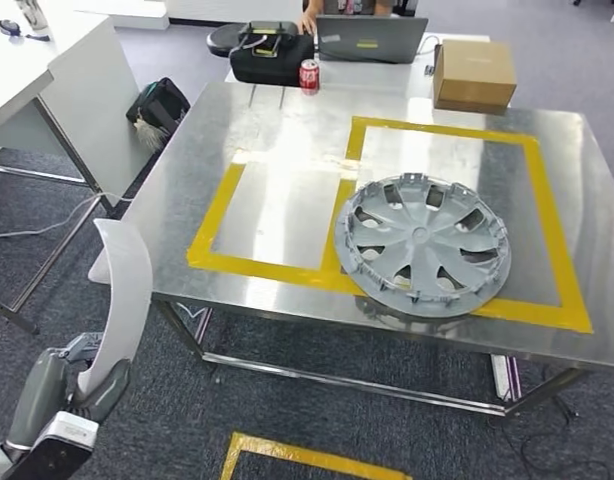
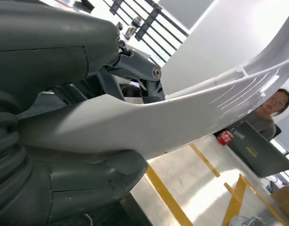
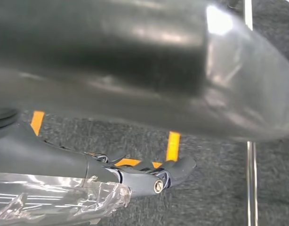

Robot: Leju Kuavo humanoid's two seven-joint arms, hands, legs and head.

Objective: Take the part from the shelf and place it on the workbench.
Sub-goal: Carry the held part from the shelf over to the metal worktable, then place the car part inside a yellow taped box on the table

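Observation:
A long, curved white part (image 1: 127,290) stands upright in my left hand (image 1: 77,385), low at the left, just off the workbench's near-left corner. The left wrist view shows the same part (image 2: 193,117) gripped between the thick thumb and the darker fingers (image 2: 136,70). The steel workbench (image 1: 289,130), marked with yellow tape rectangles, lies ahead and to the right. My right hand (image 3: 136,174) hangs over the grey carpet with its fingers apart from the thumb and nothing between them.
A grey hubcap (image 1: 422,243) lies in the right taped rectangle. At the far edge are a red can (image 1: 309,76), a cardboard box (image 1: 474,72), a laptop (image 1: 370,38) and a black bag (image 1: 270,55), with a person behind. A white desk (image 1: 77,70) stands left.

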